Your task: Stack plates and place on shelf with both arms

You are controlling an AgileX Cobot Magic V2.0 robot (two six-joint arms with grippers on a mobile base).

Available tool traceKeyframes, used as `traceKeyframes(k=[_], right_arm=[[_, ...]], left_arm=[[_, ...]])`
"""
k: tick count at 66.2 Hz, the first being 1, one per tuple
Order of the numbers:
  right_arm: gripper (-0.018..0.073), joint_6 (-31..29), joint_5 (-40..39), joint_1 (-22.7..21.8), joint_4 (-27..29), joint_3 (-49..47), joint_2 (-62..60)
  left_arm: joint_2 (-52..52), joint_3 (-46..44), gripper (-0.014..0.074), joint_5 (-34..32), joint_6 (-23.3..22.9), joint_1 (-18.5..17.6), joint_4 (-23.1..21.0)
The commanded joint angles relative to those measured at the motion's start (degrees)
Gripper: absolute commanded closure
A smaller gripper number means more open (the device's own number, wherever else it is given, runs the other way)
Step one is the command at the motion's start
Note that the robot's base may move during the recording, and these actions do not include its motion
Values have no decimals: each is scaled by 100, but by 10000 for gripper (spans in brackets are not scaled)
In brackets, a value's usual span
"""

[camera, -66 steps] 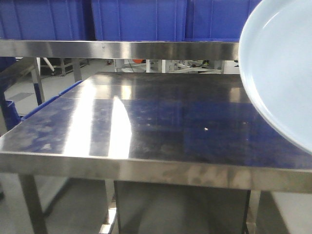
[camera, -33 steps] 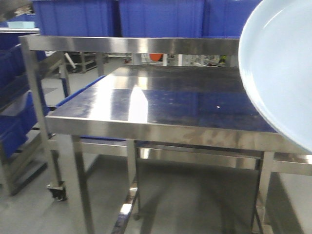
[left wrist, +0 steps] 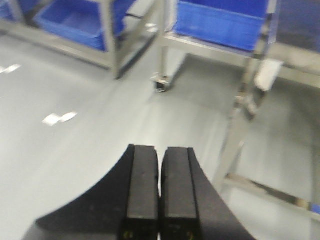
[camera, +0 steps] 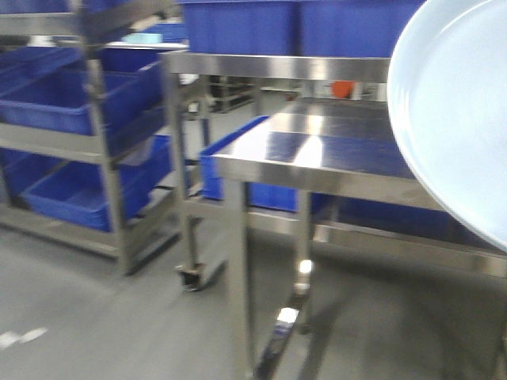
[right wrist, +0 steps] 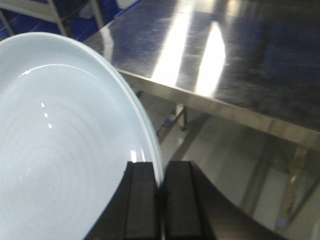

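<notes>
Right gripper: fingers closed down on the rim of a pale blue-white plate, with the edge pinched between the two black pads. The plate is held in the air, tilted, glossy face toward the wrist camera. It sits off the near edge of the steel surface and does not touch it. Only one plate can be made out; cannot tell if a second lies against it.

Front view, blurred: the same plate fills the right side of the frame, in front of the surface. An upper shelf above the surface carries blue crates. Another blue crate sits lower, at the surface's left end. A separate rack stands well to the left.

Left gripper: fingers pressed together with nothing between them. It hangs over grey floor, facing a caster wheel.
</notes>
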Motion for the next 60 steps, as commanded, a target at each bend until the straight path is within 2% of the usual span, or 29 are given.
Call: traceKeyframes(k=[1,60], right_arm=[[510,-13,-541,-33,72,-171,27],[510,-13,-541,-33,72,-171,27]], left_arm=[[21,-171,509,-457,-60,-44,-20],[21,-171,509,-457,-60,-44,-20]])
